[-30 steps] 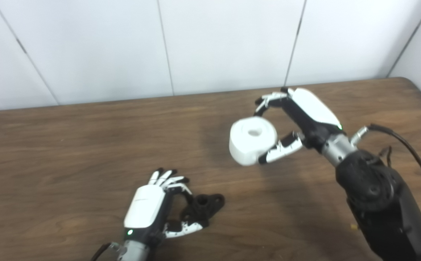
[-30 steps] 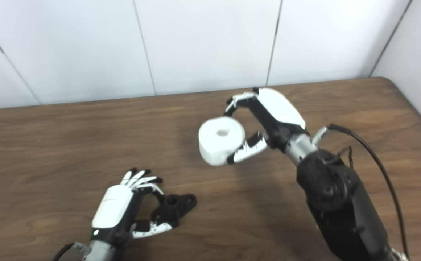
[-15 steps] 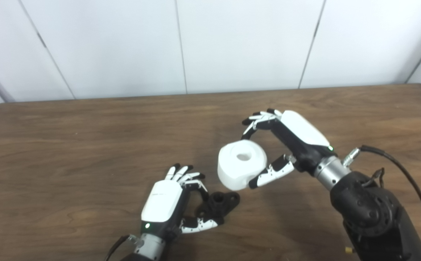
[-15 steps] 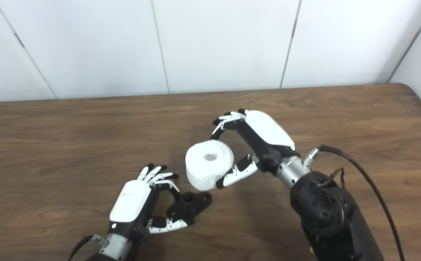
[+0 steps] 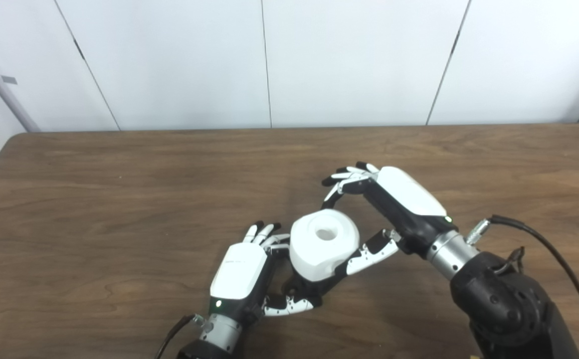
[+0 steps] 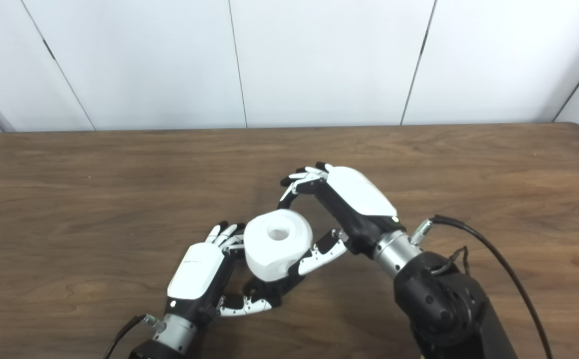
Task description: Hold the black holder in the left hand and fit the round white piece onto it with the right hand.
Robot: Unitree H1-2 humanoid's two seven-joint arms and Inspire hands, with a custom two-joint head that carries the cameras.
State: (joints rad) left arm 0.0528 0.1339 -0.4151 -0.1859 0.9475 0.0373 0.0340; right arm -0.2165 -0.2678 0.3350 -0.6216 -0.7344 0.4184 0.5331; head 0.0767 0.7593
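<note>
The round white piece (image 5: 324, 244), a thick ring with a centre hole, is held in my right hand (image 5: 394, 209), fingers over its far side and thumb on its near right. It hangs directly over the black holder (image 5: 301, 291), which is mostly hidden beneath it; only a dark bit shows below the ring. My left hand (image 5: 242, 274) is shut on the holder near the table's front, thumb under it. In the right eye view the white piece (image 6: 277, 242) touches the left hand's (image 6: 199, 269) fingertips.
The brown wooden table (image 5: 119, 199) spreads wide on all sides of both hands. A white panelled wall (image 5: 269, 60) stands behind its far edge. A black cable (image 5: 558, 259) loops off my right forearm.
My right hand has carried the white piece down and to the left until it sits over the holder. The left hand kept its grip on the holder. The camera has also shifted.
</note>
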